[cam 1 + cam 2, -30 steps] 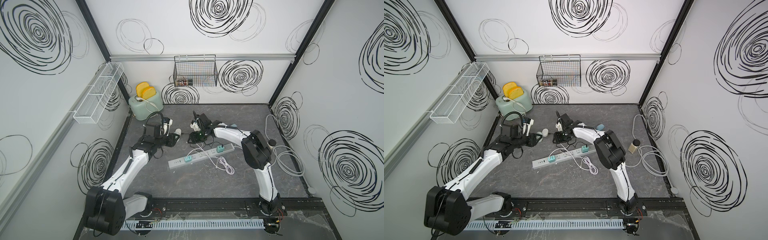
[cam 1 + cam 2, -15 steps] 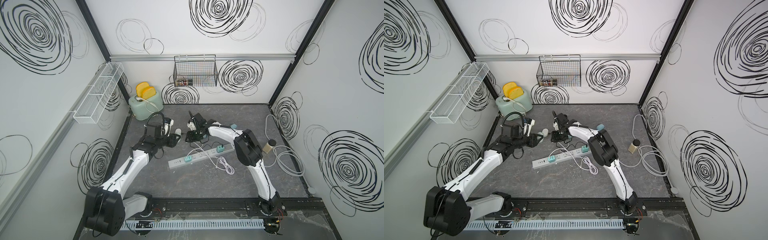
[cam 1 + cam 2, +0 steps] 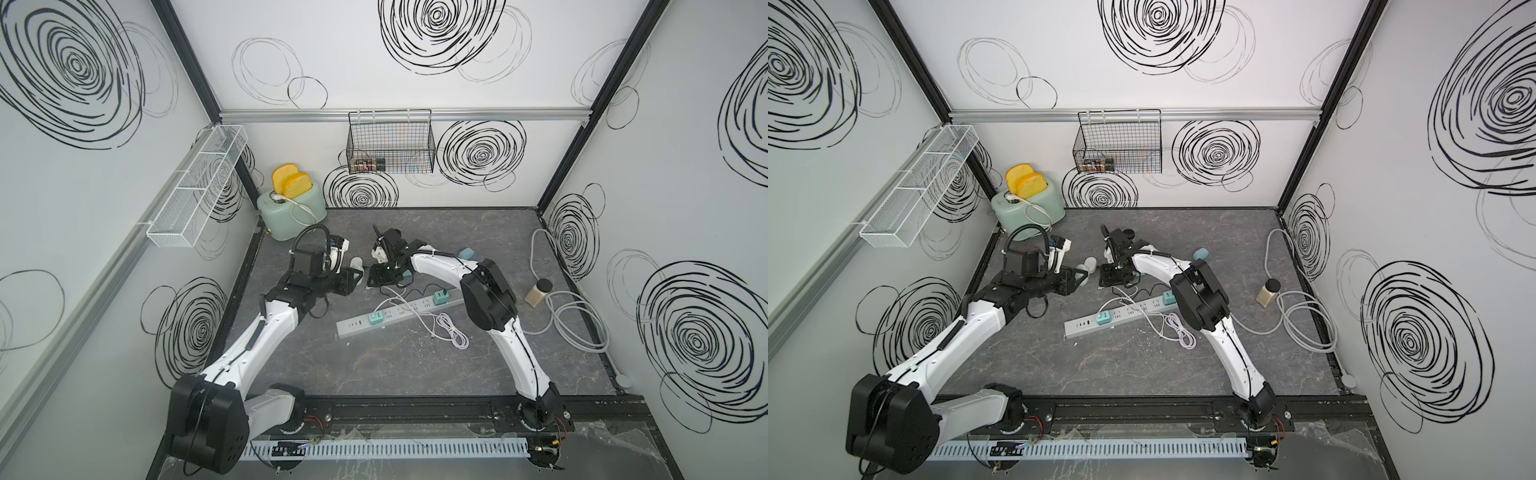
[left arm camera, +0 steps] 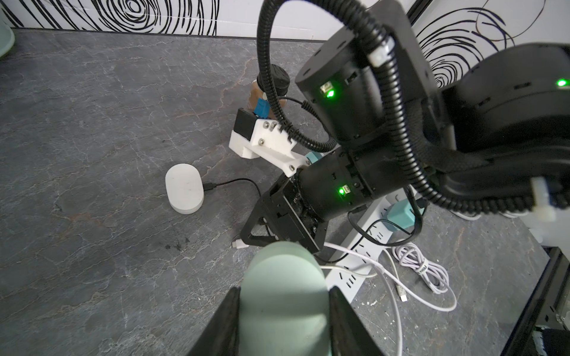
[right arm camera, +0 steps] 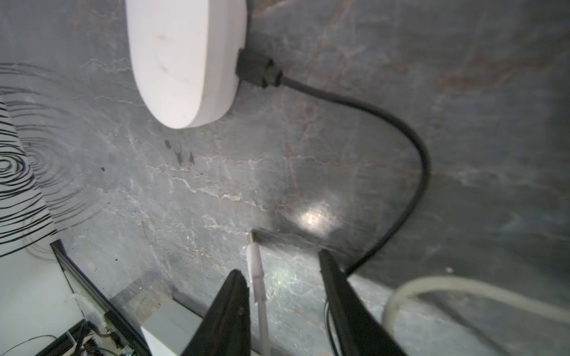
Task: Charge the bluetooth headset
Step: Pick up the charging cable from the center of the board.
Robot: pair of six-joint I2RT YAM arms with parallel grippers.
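Note:
My left gripper (image 4: pixel 283 311) is shut on a pale green, rounded bluetooth headset case (image 4: pixel 285 286), which it holds just above the table (image 3: pixel 415 374). In a top view that gripper (image 3: pixel 355 277) faces my right gripper (image 3: pixel 371 284) at close range. My right gripper (image 5: pixel 280 262) is open and low over the table. A white cable plug (image 5: pixel 255 262) lies between its fingers, beside one of them. A white oval case (image 5: pixel 182 58) with a black cable (image 5: pixel 410 197) plugged into it lies just beyond.
A grey power strip (image 3: pixel 399 313) with two teal chargers (image 3: pixel 375 318) lies mid-table, with a coiled white cable (image 3: pixel 451 332) beside it. Also here are a toaster (image 3: pixel 291 208), a wire basket (image 3: pixel 390 145), a small jar (image 3: pixel 538 291), a grey hose (image 3: pixel 577 320) and a blue-green case (image 3: pixel 466 252).
My right arm has swung left and its gripper has come down toward the table near the white plug. The left arm holds still with the green case.

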